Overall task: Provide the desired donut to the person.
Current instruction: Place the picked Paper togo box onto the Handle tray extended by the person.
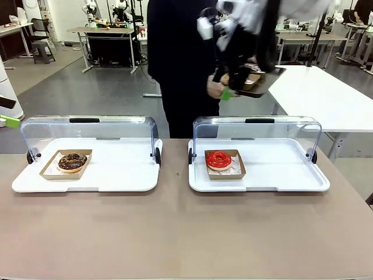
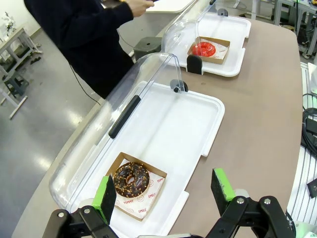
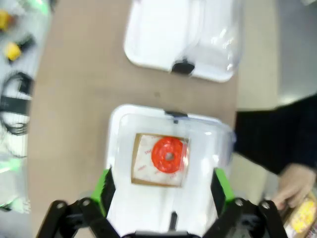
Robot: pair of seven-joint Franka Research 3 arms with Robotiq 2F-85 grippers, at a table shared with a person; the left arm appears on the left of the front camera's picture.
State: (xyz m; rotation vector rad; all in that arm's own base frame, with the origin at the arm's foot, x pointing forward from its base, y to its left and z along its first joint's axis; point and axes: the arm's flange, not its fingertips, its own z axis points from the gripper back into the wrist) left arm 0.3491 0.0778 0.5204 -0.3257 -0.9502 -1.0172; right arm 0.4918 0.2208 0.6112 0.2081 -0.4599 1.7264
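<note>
Grey lab floor w/ other workbenches behind; brown desk (image 1: 175,233) carries two white trays, clear lids up. Chocolate donut (image 1: 72,161) in left tray (image 1: 116,175), red donut (image 1: 218,159) in right tray (image 1: 280,175). Person (image 1: 175,58) stands at far side. Left end effector (image 2: 166,191) & right end effector (image 3: 163,191) both spread, empty.

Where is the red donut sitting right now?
In the front view, the red donut lies in a cardboard tray at the left end of the right white container, whose clear lid stands open behind it.
</note>
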